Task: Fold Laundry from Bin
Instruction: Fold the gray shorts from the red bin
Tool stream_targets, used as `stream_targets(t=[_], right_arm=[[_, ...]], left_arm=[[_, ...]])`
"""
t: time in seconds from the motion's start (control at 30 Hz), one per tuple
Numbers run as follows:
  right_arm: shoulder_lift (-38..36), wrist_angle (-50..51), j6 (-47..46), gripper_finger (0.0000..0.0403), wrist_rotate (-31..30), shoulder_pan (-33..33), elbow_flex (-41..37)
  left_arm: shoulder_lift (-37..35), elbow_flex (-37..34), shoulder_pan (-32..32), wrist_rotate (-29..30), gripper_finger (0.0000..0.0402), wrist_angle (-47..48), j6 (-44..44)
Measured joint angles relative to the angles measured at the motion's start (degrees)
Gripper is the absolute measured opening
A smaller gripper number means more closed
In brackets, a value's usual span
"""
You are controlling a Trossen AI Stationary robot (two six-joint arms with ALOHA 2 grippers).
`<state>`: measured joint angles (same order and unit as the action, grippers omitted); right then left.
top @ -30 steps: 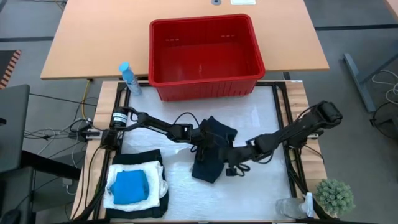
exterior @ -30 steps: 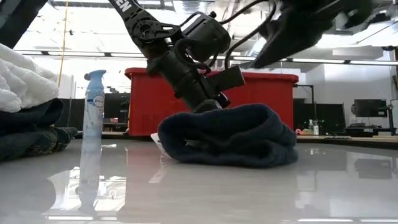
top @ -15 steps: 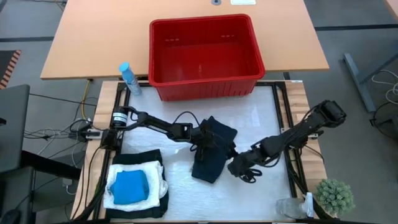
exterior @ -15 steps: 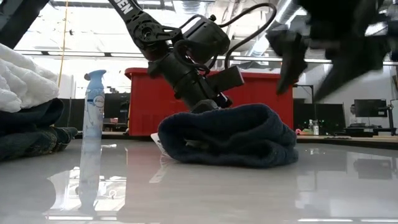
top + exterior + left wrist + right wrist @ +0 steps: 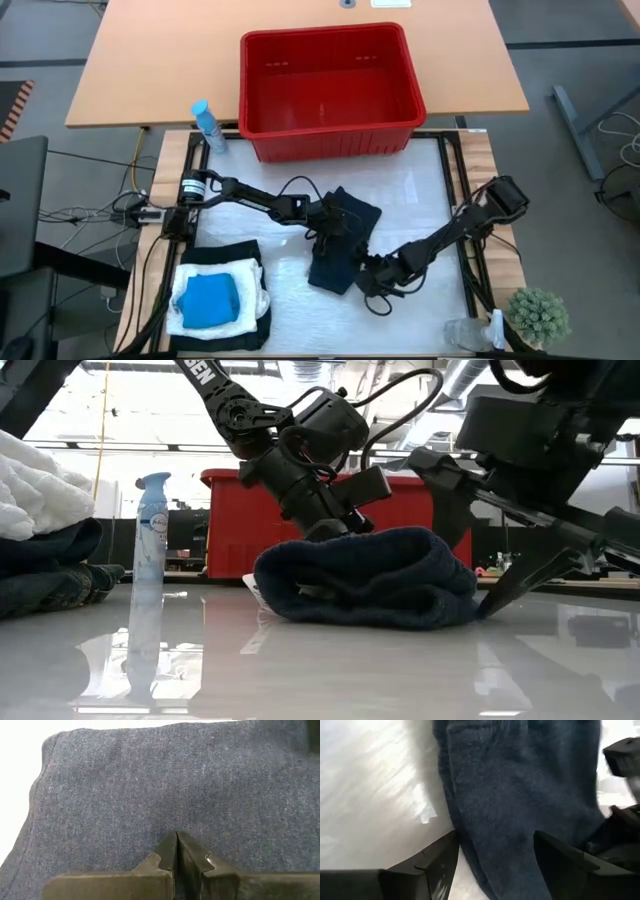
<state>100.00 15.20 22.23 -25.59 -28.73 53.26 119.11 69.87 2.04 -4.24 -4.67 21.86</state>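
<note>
A folded dark blue garment [image 5: 340, 245] of the laundry lies flat on the table's middle. My left gripper [image 5: 333, 232] is shut, with its tips down on the garment's top [image 5: 150, 790]. My right gripper [image 5: 368, 272] is open and low at the garment's near right end [image 5: 520, 810], one finger on either side of that end. More laundry is stacked at the near left: black garments, a white crinkled one and a small bright blue one [image 5: 208, 298] on top. The red bin [image 5: 330, 135] stands at the far edge. My left gripper presses its shut fingertips [image 5: 176, 845] down on the garment's upper face [image 5: 345, 540], slanting down from the table's left. The garment lies flat on the table under them. My right gripper: I cannot tell whether its fingers [image 5: 442, 862] touch the cloth.
A blue-capped spray bottle [image 5: 208, 125] stands left of the bin. A small potted plant [image 5: 538, 315] and a clear object [image 5: 468, 335] sit at the near right corner. Bare white table surface [image 5: 420, 200] lies right of the garment.
My right gripper has opened, rolled about its own axis and come down toward the table at the garment's near right end. My left gripper has stayed pressed on the garment, which has not moved.
</note>
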Motion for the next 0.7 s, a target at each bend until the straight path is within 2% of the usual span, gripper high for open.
stream_targets(t=[0.2,0.4,0.53,0.7], right_arm=[[2.2,-0.8,-0.6,0.0281,3.2,0.8,0.4],[3.1,-0.4,0.9,0.0281,3.4,0.6,0.3],[3.2,-4.0,4.8,0.0281,4.1,1.3,0.0],[3.3,-6.4,3.1,0.0271,5.5,3.3,0.0]], left_arm=[[0.0,0.0,0.0,0.0,0.0000,-0.2,1.1],[0.0,0.0,0.0,0.0,0.0000,-0.3,1.0],[0.0,0.0,0.0,0.0,0.0000,-0.3,1.0],[0.0,0.0,-0.1,0.0,0.0000,-0.4,1.0]])
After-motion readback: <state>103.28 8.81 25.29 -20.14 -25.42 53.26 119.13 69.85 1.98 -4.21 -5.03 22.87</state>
